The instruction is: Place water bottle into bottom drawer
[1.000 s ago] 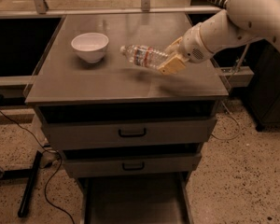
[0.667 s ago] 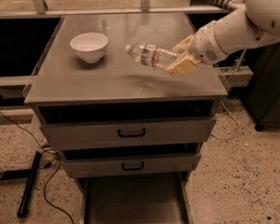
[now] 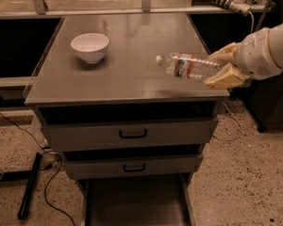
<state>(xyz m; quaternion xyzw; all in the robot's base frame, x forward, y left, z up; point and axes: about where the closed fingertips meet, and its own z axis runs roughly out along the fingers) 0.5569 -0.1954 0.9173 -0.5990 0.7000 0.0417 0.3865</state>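
Pincer [image 3: 220, 68] fingers are clamped on the base end of the water bottle [image 3: 191, 66], one finger above and one below. The bottle lies nearly level with its white cap pointing left, held in the air over the right front part of the tabletop [image 3: 132, 79]. The bottom drawer [image 3: 137, 204] stands pulled out far below, and it looks empty.

Several things could go wrong from here. The grip sits at one end only, so most of the bottle hangs out past the fingers, and a quick swing or a jolt could make the smooth ribbed plastic pivot or slide free. On the way down the cap end could strike the tabletop's front edge or the fronts of the two upper drawers [image 3: 132, 134] — both jut forward over part of the tray. The tray is shallow, so a release from too high would likely let the round bottle bounce or roll over the rail onto the floor. The white bowl [image 3: 89, 46] is well apart and no worry.

Against the earlier frames, the bottle and pincer have shifted to the right and toward the front edge — away from the bowl. More of the arm has drawn out of view on the right, and the bottle's level pose looks unchanged.
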